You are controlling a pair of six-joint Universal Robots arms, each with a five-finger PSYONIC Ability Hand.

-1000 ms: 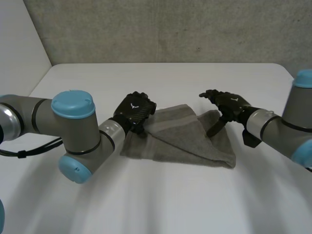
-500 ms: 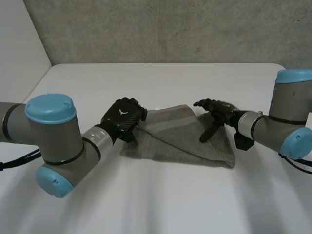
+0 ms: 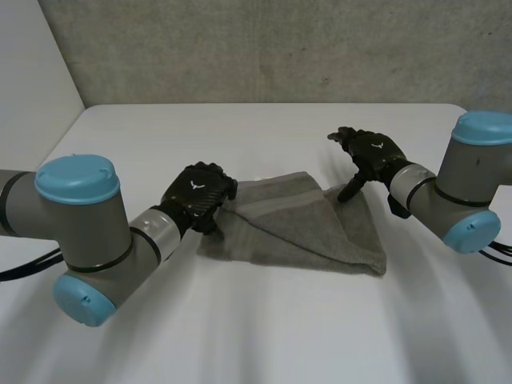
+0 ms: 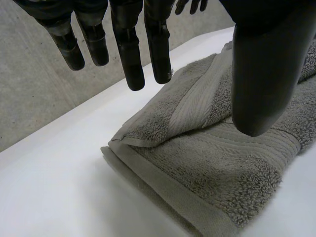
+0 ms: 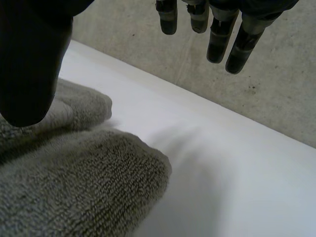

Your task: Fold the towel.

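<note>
A grey towel [image 3: 300, 228] lies folded near the middle of the white table [image 3: 264, 320], with an upper flap slanting over the layer beneath, so at least 2 layers show along its left edge.

The left hand [image 3: 198, 196] is at the towel's left edge, by the far corner. In its wrist view the fingers [image 4: 129, 49] hang straight above the table just off that edge. The thumb [image 4: 266, 74] stands well apart from them over the cloth. The hand is wide and holds nothing.

The right hand [image 3: 370, 156] is over the towel's far right corner. Its fingers [image 5: 217, 34] are straight and clear of the cloth, and the thumb [image 5: 29, 64] is close above the rumpled corner. This hand is also wide and grips nothing.

A rough concrete wall [image 3: 264, 48] rises behind the table.
</note>
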